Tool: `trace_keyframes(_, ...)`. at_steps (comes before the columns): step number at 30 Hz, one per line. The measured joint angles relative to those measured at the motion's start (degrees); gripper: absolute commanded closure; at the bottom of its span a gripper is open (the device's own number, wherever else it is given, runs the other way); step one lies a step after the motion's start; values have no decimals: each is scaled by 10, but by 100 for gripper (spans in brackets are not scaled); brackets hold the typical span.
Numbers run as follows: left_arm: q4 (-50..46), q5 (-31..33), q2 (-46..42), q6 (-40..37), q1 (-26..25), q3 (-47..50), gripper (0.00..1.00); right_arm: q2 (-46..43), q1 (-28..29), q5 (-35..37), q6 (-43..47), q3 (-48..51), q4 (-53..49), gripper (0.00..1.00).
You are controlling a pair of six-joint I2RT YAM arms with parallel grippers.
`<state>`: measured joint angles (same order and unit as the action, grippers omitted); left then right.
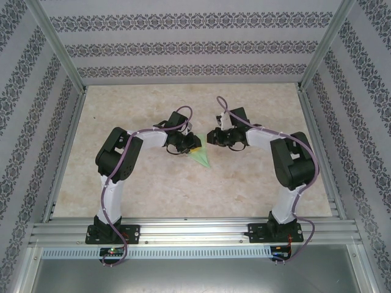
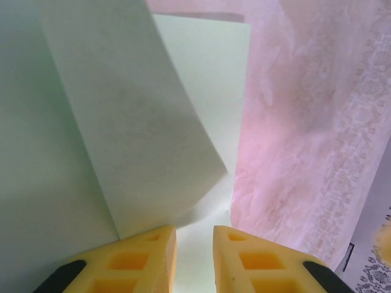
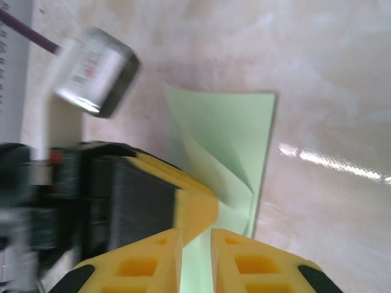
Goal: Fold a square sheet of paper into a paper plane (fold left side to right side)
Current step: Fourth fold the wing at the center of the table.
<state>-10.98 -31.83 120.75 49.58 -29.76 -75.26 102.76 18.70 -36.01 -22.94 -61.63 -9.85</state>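
The sheet of paper (image 1: 202, 159), pale green and folded into a pointed, layered paper plane shape, lies on the table's middle between both grippers. In the left wrist view one flap of the sheet of paper (image 2: 122, 122) curls up off the flat layer. My left gripper (image 2: 195, 235) stands tip-down on the sheet, jaws a narrow gap apart with only flat paper showing between them. My right gripper (image 3: 195, 235) is over the far end of the sheet (image 3: 238, 134), jaws slightly apart and gripping nothing. The left gripper's yellow finger (image 3: 197, 206) rests on the paper just ahead of it.
The beige marbled table (image 1: 183, 189) is bare around the paper. Patterned walls and aluminium frame posts (image 1: 58, 46) close in the back and sides. A metal rail (image 1: 195, 232) at the near edge carries both arm bases. The two grippers (image 1: 201, 140) nearly touch.
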Motion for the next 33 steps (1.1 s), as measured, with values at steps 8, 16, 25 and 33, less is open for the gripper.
trace_keyframes(8, 1, 0, 0, 0, 0, 1, 75, -65, 34, -26, -21, 84, 13, 82)
trace_keyframes(16, 1, 2, -1, 0, 0, 1, 75, -21, 67, -46, -29, 95, 15, 83)
trace_keyframes(25, 1, 2, -1, 0, 0, 1, 75, 8, 68, -46, -28, 95, 10, 83)
trace_keyframes(33, 1, 2, -1, 0, 0, 1, 75, 13, 68, -41, -24, 95, 3, 83)
